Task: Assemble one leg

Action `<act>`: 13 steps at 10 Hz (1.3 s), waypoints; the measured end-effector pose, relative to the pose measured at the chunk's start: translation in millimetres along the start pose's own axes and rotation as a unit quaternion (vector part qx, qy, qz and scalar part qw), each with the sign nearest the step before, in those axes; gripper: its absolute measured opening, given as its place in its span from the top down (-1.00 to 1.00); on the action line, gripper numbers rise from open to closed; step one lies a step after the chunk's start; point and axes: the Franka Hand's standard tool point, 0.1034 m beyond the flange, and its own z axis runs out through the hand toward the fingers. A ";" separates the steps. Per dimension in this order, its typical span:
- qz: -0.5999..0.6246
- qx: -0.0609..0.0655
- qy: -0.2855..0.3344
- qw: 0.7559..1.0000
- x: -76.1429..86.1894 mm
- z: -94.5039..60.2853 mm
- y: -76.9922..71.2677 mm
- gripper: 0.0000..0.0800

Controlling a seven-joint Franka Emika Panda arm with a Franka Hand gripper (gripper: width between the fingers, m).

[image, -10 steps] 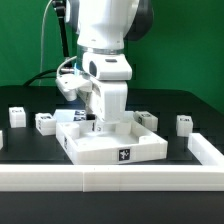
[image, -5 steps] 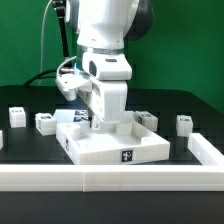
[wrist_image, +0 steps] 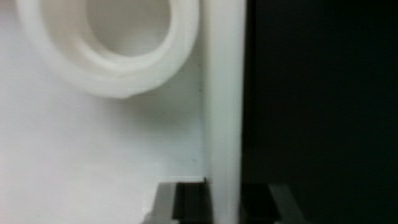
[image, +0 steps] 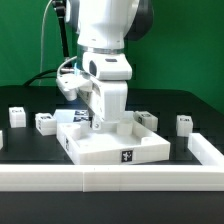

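The large flat white square panel [image: 115, 142] lies at the table's middle, a tag on its front face. My gripper [image: 96, 122] reaches down at the middle of its far edge. In the wrist view the two dark fingertips [wrist_image: 185, 205] stand on either side of the panel's thin white edge wall [wrist_image: 222, 110], pressed against it, with a round corner socket [wrist_image: 125, 50] beside it. Small white legs with tags lie loose on the black table: three at the exterior view's left [image: 17, 116] [image: 45, 122], one at its right [image: 184, 124]. No leg is held.
A white rail [image: 110, 178] runs along the table's front and turns back at the exterior view's right [image: 206, 148]. Another small white part [image: 147, 119] sits just behind the panel's far right corner. Cables hang behind the arm at the left.
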 end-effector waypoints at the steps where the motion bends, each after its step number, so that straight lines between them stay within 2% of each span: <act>1: 0.022 -0.005 0.000 1.000 9.7 -1.2 9.5 0.85; 4: 0.059 -0.024 0.002 0.998 29.2 -5.3 44.9 0.85; 6: 0.092 -0.032 0.004 0.995 41.5 -7.7 66.4 0.85; 8: 0.114 -0.019 0.000 0.993 51.4 -8.3 69.4 0.85; 12: 0.105 -0.017 0.001 0.994 70.8 -11.6 73.2 0.85; 13: 0.105 -0.016 0.001 0.994 70.0 -11.5 72.6 0.85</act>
